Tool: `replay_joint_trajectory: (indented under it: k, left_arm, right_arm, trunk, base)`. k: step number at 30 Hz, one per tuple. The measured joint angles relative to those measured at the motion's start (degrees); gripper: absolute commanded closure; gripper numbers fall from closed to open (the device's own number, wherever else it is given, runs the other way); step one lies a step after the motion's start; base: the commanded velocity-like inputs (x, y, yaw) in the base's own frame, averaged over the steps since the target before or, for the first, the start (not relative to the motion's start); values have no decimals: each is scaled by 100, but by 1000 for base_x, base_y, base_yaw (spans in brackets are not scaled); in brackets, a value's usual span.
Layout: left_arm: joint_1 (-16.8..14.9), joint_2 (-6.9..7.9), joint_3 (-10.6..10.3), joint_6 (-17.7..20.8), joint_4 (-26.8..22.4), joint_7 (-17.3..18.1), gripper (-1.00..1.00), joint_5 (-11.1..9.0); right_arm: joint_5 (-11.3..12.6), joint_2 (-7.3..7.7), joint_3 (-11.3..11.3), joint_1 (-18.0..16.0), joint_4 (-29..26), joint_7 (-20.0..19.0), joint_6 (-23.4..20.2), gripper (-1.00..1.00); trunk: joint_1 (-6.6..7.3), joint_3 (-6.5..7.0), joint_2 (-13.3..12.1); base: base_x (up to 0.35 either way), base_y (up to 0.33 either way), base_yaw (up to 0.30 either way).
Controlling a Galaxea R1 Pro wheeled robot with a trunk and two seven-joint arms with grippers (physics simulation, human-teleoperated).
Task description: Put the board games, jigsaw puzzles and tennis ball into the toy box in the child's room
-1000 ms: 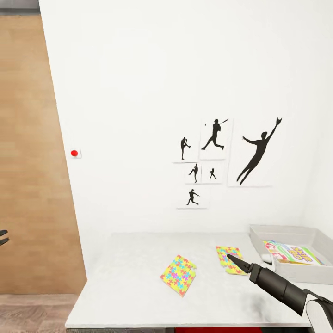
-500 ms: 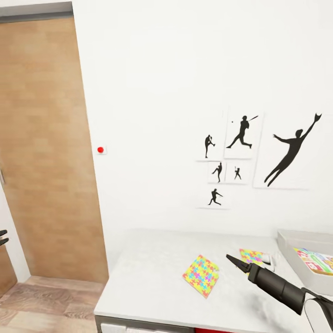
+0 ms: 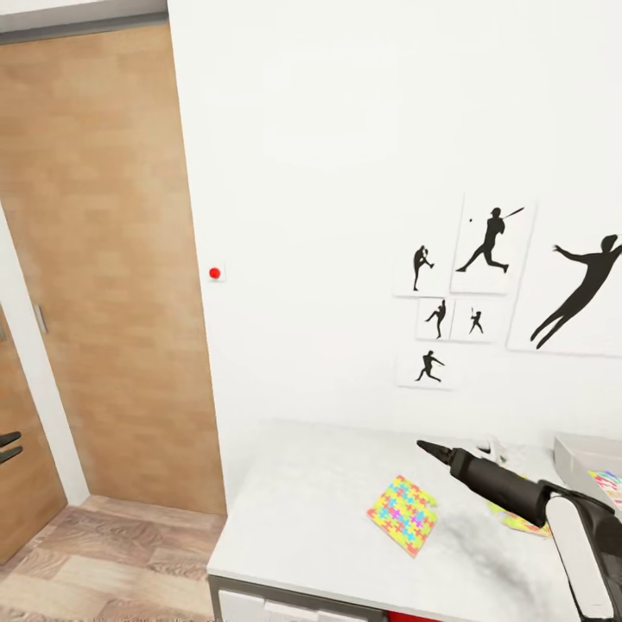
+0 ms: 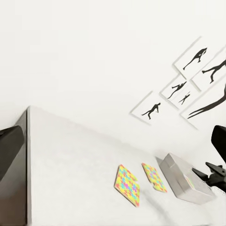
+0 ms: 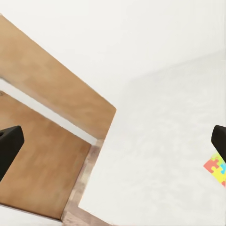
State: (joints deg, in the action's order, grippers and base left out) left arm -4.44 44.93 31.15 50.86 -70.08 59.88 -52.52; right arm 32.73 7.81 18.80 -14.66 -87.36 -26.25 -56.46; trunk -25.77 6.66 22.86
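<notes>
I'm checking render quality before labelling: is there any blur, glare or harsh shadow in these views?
Head view: sharp, evenly lit; the wall prints are crisp, and only a faint smudgy shadow lies on the table beside the jigsaw puzzle. Left wrist view: tilted, bright, wall nearly washed out. Right wrist view: pale table merges with the wall; no glare.

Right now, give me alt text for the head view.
The right tool hovers above a pale table where a multicolour jigsaw puzzle lies flat. Black sports silhouette prints hang on the white wall, beside a wooden door.
</notes>
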Motion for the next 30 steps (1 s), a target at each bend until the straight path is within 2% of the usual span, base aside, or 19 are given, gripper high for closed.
replay_joint_trajectory:
  k: [2,3,4,5,8,9,13,17,19,20,22,26,30]
  left_arm:
    - [0,2,-8,-10,0,0,-100,1]
    - [-1,5,-11,-14,0,0,-100,1]
    - [0,7,-12,-17,0,0,-100,1]
    - [-1,15,-16,-21,0,0,-100,2]
    - [-1,24,-20,-28,0,0,-100,2]
    - [-1,24,-20,-28,-1,0,-100,2]
    - [-1,30,-25,-40,0,-10,-100,34]
    - [-2,32,-17,-44,0,-8,-100,243]
    - [-2,32,-8,-48,0,-5,-100,403]
    - [-4,33,7,-51,0,-1,-100,561]
    - [-6,30,14,-52,-1,2,-100,694]
    - [-14,22,19,-54,0,5,-100,841]
    - [-17,19,20,-55,0,7,-100,890]
  right_arm:
    - [6,-3,0,-212,27,224,-102,-100]
    - [13,-4,0,-411,72,475,-176,-100]
    - [5,-4,0,-420,74,484,-177,-100]
    - [12,-5,0,-606,164,752,-244,-100]
    - [29,-4,0,-884,361,1161,-313,-100]
    - [30,-4,0,-887,363,1165,-314,-100]
    - [49,-3,0,-1280,709,1653,-329,-100]
    - [36,0,0,-1538,1033,1862,-329,-100]
    - [27,3,0,-1648,1193,1925,-328,-100]
    - [16,7,0,-1734,1332,1968,-328,-100]
    - [11,17,-1,-1794,1446,1999,-328,-100]
    - [2,22,-1,-1854,1551,2031,-328,-100]
    - [-3,17,-1,-1875,1595,2044,-328,-100]
  trunk:
    - [0,-18,0]
    - [0,-27,0]
    - [0,-37,0]
    - [0,-45,0]
    - [0,-73,0]
    - [0,-83,0]
    - [0,-119,0]
    - [0,-157,0]
    - [0,-175,0]
    - [0,-184,0]
    - [0,-203,0]
    - [1,-240,0]
    - [0,-277,0]
  base:
    - [0,9,80]
    - [0,7,78]
    - [0,10,75]
    - [0,20,74]
    - [0,47,72]
    - [0,70,71]
    - [0,64,63]
    - [0,27,32]
    - [0,41,15]
    - [0,82,9]
    - [3,108,7]
    - [20,89,3]
    - [13,44,2]
